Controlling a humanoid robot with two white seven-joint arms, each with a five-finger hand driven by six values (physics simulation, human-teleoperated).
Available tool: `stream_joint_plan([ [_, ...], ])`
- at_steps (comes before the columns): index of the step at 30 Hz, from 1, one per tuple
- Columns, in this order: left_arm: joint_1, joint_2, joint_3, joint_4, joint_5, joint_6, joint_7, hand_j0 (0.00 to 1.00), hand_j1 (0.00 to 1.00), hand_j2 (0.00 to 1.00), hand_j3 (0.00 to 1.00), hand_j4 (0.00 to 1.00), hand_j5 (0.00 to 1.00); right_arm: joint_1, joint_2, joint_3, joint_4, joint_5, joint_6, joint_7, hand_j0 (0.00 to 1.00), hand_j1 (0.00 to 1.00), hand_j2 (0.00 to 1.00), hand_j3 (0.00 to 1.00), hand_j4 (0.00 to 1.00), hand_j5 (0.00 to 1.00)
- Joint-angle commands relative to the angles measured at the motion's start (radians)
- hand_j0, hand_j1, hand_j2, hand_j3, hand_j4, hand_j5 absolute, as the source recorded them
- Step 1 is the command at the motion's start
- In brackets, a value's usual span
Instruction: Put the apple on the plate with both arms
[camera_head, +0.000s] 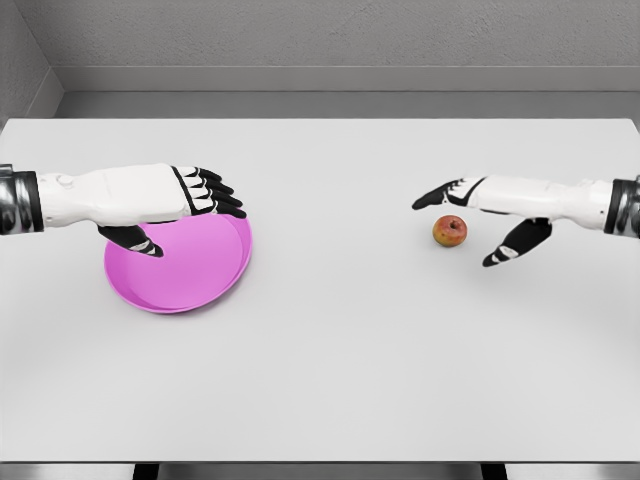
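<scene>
Right hand (478, 215) (fingers spread, empty) brackets the apple (450, 231) right of the table's (330, 370) middle; left hand (170, 205), open and empty, hovers over the plate (190, 285).

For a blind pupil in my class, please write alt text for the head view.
An open right hand hovers over a small apple on a white table. At left, the open left hand hangs above a pink plate.
</scene>
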Motion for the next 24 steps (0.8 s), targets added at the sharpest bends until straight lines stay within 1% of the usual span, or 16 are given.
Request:
stream_joint_plan([
  [1,0.000,0.001,0.001,0.000,0.000,0.002,0.000,1.00,1.00,1.00,1.00,1.00,1.00,0.000,0.028,0.011,0.036,0.017,0.003,0.000,1.00,1.00,1.00,1.00,1.00,1.00],
  [4,0.000,0.001,0.001,0.000,-0.006,0.002,0.000,1.00,1.00,1.00,1.00,1.00,1.00,0.000,0.050,0.011,0.086,0.040,0.003,0.000,1.00,1.00,1.00,1.00,1.00,1.00],
  [8,0.000,0.001,0.001,0.000,-0.006,0.002,0.000,1.00,1.00,1.00,1.00,1.00,1.00,-0.002,0.070,0.019,0.119,0.063,0.003,0.000,1.00,1.00,1.00,1.00,1.00,1.00],
  [9,0.000,-0.001,0.001,0.000,-0.006,0.002,0.000,1.00,1.00,1.00,1.00,1.00,1.00,-0.003,0.071,0.019,0.138,0.063,0.003,0.000,1.00,1.00,1.00,1.00,1.00,1.00],
  [10,0.000,-0.001,0.001,0.000,-0.006,0.002,0.000,1.00,1.00,1.00,1.00,1.00,1.00,-0.005,0.089,0.019,0.159,0.078,0.003,0.000,1.00,1.00,1.00,1.00,1.00,1.00],
  [11,0.000,-0.001,0.001,0.000,-0.006,0.002,0.000,1.00,1.00,1.00,1.00,1.00,1.00,-0.006,0.094,0.018,0.168,0.081,0.003,0.000,1.00,1.00,1.00,1.00,1.00,1.00],
  [14,-0.002,-0.001,0.001,0.000,-0.006,0.002,0.000,1.00,1.00,1.00,1.00,1.00,1.00,-0.011,0.099,0.018,0.194,0.080,0.003,0.000,1.00,1.00,1.00,1.00,1.00,1.00],
  [17,-0.002,-0.001,0.001,0.000,-0.006,0.002,0.000,1.00,1.00,1.00,1.00,1.00,1.00,-0.021,0.139,0.018,0.242,0.080,0.003,0.000,1.00,1.00,1.00,1.00,1.00,1.00],
  [21,-0.002,-0.001,0.001,0.000,-0.006,0.002,0.000,1.00,1.00,1.00,1.00,1.00,1.00,-0.028,0.162,0.019,0.285,0.081,0.003,0.000,1.00,1.00,1.00,1.00,1.00,1.00],
  [24,0.000,-0.001,0.001,0.000,-0.006,0.002,0.000,1.00,1.00,1.00,1.00,1.00,1.00,-0.028,0.162,0.022,0.302,0.081,0.003,0.000,1.00,1.00,1.00,1.00,1.00,1.00],
])
